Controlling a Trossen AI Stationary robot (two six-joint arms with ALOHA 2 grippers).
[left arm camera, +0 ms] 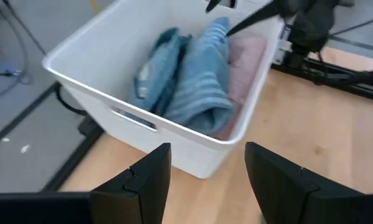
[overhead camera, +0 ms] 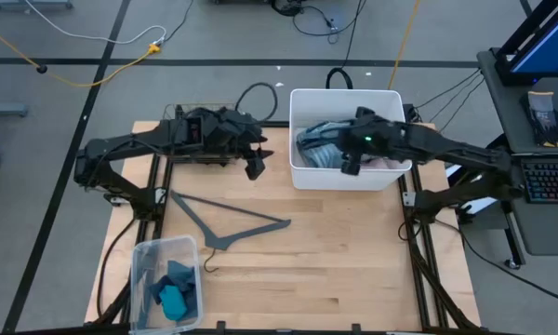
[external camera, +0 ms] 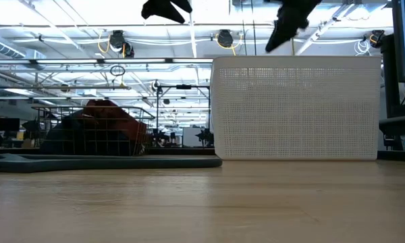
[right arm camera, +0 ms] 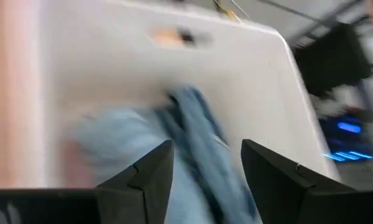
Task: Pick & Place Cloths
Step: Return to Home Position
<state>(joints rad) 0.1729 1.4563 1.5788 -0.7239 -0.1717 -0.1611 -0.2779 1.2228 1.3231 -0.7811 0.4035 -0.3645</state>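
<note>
At this moment you were on the closing step, by my reading: bringing both arms home, with no cloth left on the bare wood around the white bin (overhead camera: pixel 344 91).

Well off to the bin's left and toward the near edge of the table stood the transparent bin (overhead camera: pixel 145 253), with the small teal piece (overhead camera: pixel 172 300) and some darker blue fabric inside it. Nearer the white bin on the same side, the grey hanger (overhead camera: pixel 213 240) lay flat on the table, apart from everything.

Your left arm reached in from the left in a raised, stretched pose, and the left gripper (overhead camera: pixel 255 166) hung just beside the white bin's left wall, aimed at it. Its fingers (left arm camera: pixel 146 177) stood wide apart and held nothing.

Inside the white bin, the light blue striped shirt (left arm camera: pixel 202 87) was heaped in the middle, a slate-blue piece (left arm camera: pixel 150 68) lay against it on one side and the pink shirt (left arm camera: pixel 245 59) on the other.

Your right arm came across from the right, its forearm passing over the bin's right rim, so the right gripper (overhead camera: pixel 352 164) hovered above the pile — inside the bin's outline, fingers (right arm camera: pixel 143 174) spread and empty.

The next move, I judge, called for raising that right gripper straight up clear of the rim before folding the arm back, so no fabric snagged; the left arm only needed to draw away from the bin wall.
</note>
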